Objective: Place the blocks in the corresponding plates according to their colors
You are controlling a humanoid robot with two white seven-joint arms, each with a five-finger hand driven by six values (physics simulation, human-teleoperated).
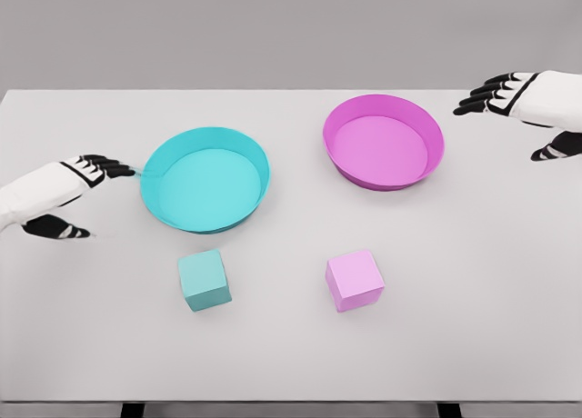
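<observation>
A cyan plate (164, 204) sits left of centre on the white table, and a magenta plate (435, 141) stands to its right, further back. In front of the cyan plate lies a cyan block (204, 279). A pink block (355, 279) rests in front of the magenta plate. My left hand (91, 193) hovers at the left edge, fingers spread, its fingertips just left of the cyan plate's rim. At the upper right my right hand (509, 118) is open too, right of the magenta plate. Neither hand holds anything.
The white table (291, 363) fills the view, its front edge near the bottom of the picture. A grey wall runs behind its far edge.
</observation>
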